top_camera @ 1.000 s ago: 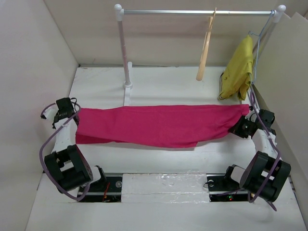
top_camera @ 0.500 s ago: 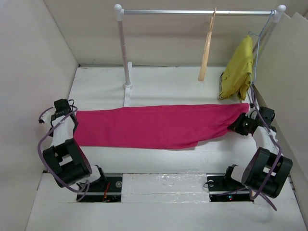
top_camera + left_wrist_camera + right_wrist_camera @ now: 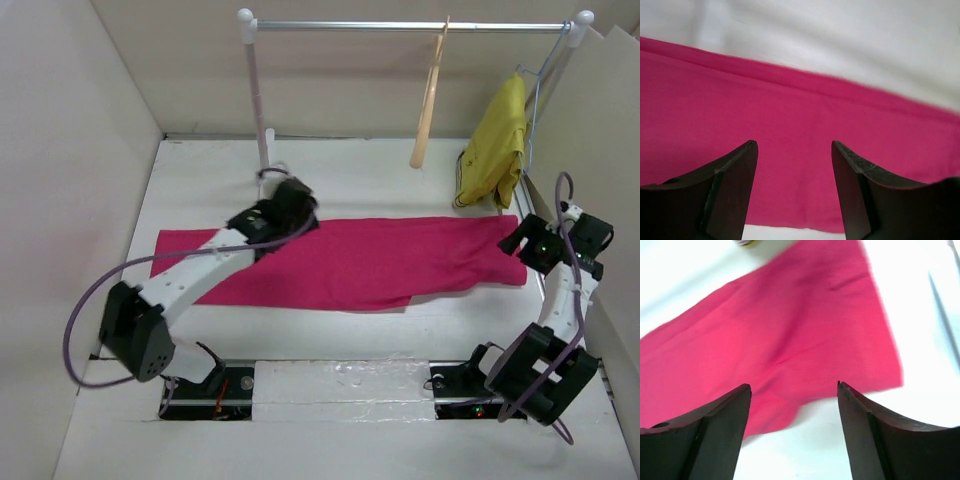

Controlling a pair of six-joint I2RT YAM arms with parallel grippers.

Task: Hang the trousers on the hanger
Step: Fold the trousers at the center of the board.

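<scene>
On the white bench (image 3: 200, 170) the trousers (image 3: 380, 262) lie flat across the middle, the hanger (image 3: 428, 110) on the rail (image 3: 400, 26) toward the far right corner. Left claw (image 3: 795, 144) and right claw (image 3: 794, 385) hover over them, spread and empty; a grasp seems next.

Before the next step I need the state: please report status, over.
Left tool open above trousers. Right tool open, holding nothing. Trousers flat on table; hanger bare on rail. Nothing in the way.
</scene>
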